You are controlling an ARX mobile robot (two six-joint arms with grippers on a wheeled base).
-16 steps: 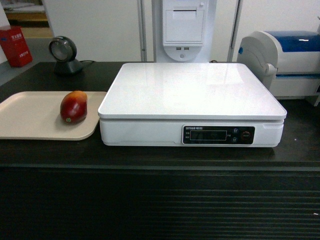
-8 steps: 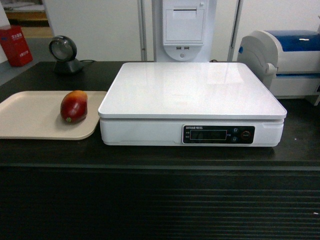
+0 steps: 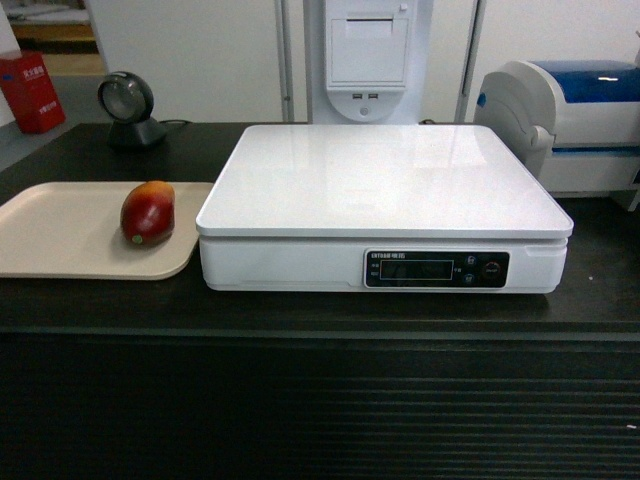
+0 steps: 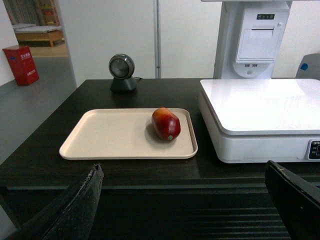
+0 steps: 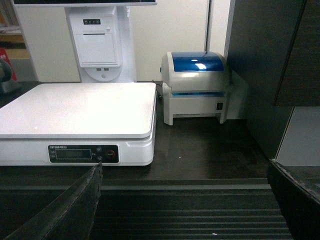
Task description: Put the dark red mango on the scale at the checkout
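Dark red mango point(image 3: 148, 212) lies on the beige tray point(image 3: 60, 235), just left of the scale point(image 3: 385, 205). Both tools, left point(image 4: 185, 205) and right point(image 5: 187, 200), stand wide, holding nothing.

A shop checkout point(image 3: 300, 400): scale point(image 3: 385, 195), barcode scanner point(image 3: 130, 110) (round-headed), label printer point(image 5: 196, 85).

left gripper point(image 4: 182, 200) jaws spread wide, right gripper point(image 5: 185, 200) likewise
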